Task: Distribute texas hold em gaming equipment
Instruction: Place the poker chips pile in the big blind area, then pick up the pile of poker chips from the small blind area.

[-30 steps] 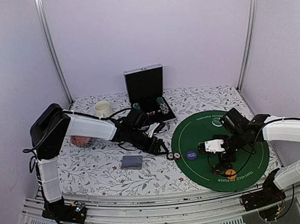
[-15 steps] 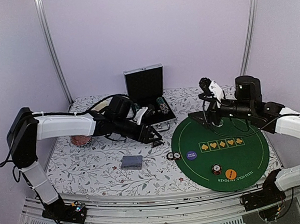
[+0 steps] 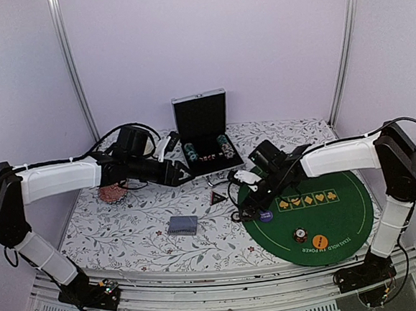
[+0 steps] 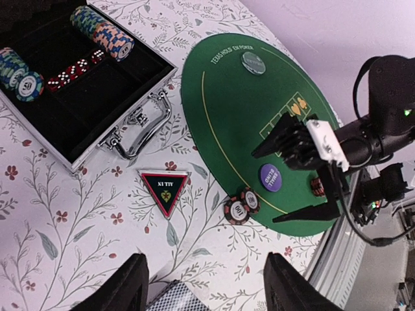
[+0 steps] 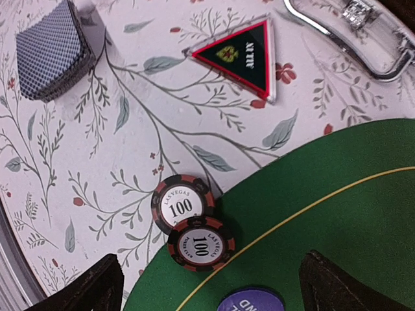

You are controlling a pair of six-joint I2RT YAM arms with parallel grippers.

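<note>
Hovering above two striped chips point(image 5: 192, 223), the right gripper point(image 5: 209, 269) gapes.

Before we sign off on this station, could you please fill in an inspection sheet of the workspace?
Surface: floral tablecloth with a round green mat.
Job's things: card deck and triangular marker on the cloth; two chips at the mat's edge; purple disc and orange disc on the mat; chip stacks in the open case.
Clutter: reddish round item under the left arm.
Grippers: left pincer open, empty; right pincer open above the two chips.
Cables: black leads along both arms.
Surroundings: lilac walls, metal posts.
</note>
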